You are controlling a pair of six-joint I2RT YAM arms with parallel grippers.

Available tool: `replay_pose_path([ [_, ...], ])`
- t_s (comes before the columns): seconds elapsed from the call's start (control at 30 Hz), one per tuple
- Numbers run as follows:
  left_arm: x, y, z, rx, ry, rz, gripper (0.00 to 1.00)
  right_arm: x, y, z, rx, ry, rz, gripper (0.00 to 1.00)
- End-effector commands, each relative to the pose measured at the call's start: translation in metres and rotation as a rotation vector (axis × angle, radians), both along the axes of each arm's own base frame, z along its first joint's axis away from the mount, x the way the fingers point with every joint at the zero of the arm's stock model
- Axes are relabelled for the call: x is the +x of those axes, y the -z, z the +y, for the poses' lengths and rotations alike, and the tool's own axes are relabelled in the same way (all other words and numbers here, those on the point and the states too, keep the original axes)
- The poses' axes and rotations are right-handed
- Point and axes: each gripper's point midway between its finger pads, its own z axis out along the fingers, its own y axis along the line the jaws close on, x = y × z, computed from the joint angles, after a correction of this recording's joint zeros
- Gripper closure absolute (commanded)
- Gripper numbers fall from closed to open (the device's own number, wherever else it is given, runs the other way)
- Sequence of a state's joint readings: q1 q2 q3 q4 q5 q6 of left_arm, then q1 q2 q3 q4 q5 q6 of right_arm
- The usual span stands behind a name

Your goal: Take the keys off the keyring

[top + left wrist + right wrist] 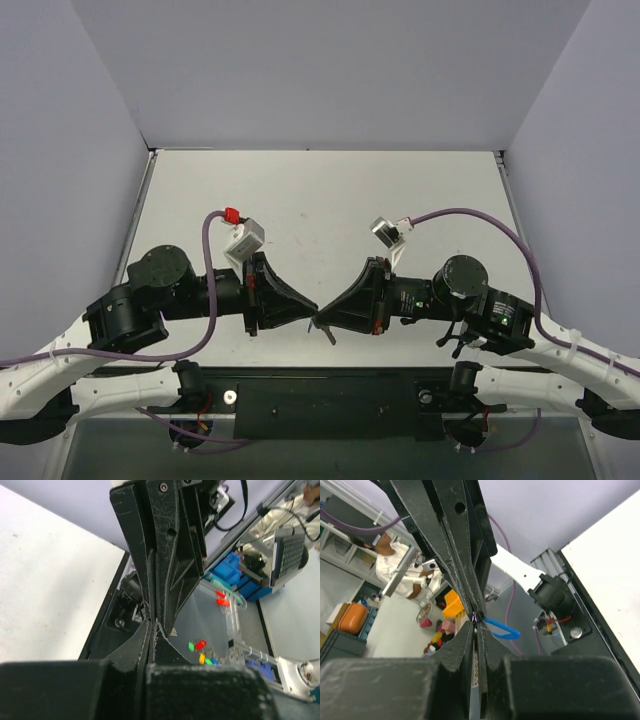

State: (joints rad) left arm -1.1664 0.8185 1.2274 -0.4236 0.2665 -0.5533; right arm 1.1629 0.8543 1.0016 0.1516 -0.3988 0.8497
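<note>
Blue keyring [502, 629] juts sideways off the touching tips of left gripper [151, 623] and right gripper [475, 626], both closed (on what, unclear).

Your top camera looks down from behind the arm bases [190, 378] over the whole table [300, 190]. Wrist cameras sit close behind their fingers [131, 649], facing each other; all share the fingertip meeting.

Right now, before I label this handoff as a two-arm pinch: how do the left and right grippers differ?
The left gripper reaches in from the left, the right gripper from the right. The blue keyring shows by the tips in the right gripper's wrist view, not in the left gripper's. Both are shut, tips meeting above the table's near edge.
</note>
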Motion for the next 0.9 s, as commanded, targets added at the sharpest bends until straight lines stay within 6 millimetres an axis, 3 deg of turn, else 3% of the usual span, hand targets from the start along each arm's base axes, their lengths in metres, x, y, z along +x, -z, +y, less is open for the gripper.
replay_pose_path([
  [0.0, -0.022, 0.023, -0.01, 0.113, 0.164, -0.014, 1.0, 0.011, 0.005, 0.007, -0.058, 0.006, -0.015, 1.0],
  [0.43, -0.024, 0.041, -0.017, 0.188, 0.22, -0.006, 1.0, 0.013, 0.014, 0.005, -0.117, -0.038, 0.007, 1.0],
  [0.87, -0.042, 0.054, -0.018, 0.251, 0.361, 0.016, 1.0, -0.002, 0.03, 0.002, -0.209, -0.133, 0.005, 1.0],
])
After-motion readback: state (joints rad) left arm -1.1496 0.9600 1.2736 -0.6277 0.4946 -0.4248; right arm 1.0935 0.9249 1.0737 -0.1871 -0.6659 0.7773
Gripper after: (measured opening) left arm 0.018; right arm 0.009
